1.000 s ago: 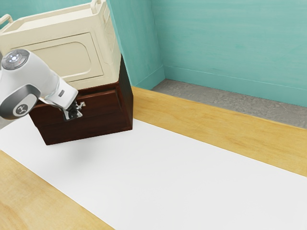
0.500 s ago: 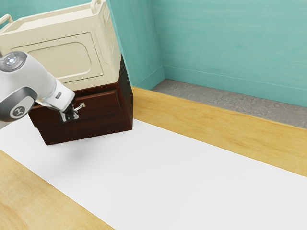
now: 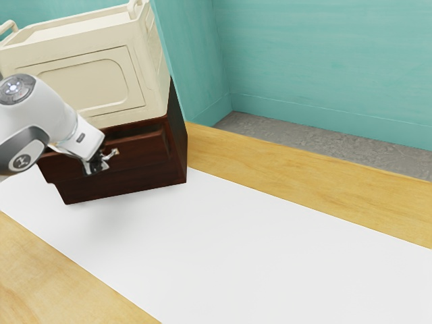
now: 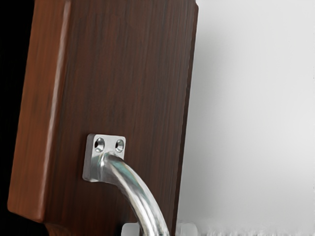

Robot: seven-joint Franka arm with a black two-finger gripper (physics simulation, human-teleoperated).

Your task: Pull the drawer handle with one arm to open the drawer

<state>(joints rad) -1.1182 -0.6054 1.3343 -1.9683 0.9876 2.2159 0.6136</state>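
Teal walls (image 3: 324,67) rise behind the wooden table (image 3: 297,169), which has a broad white sheet (image 3: 236,250) across it. The cream crate (image 3: 125,54) sits on the dark brown cabinet (image 3: 178,135), above the drawer, and the arm (image 3: 57,115) covers part of the cabinet's front. Compared with a second ago, the drawer (image 3: 145,150) stands slightly farther out, and the gripper (image 3: 96,165) has drawn away from the cabinet with it. The silver handle (image 4: 135,189), on the drawer's front, runs between the gripper's fingertips, which are closed around it.
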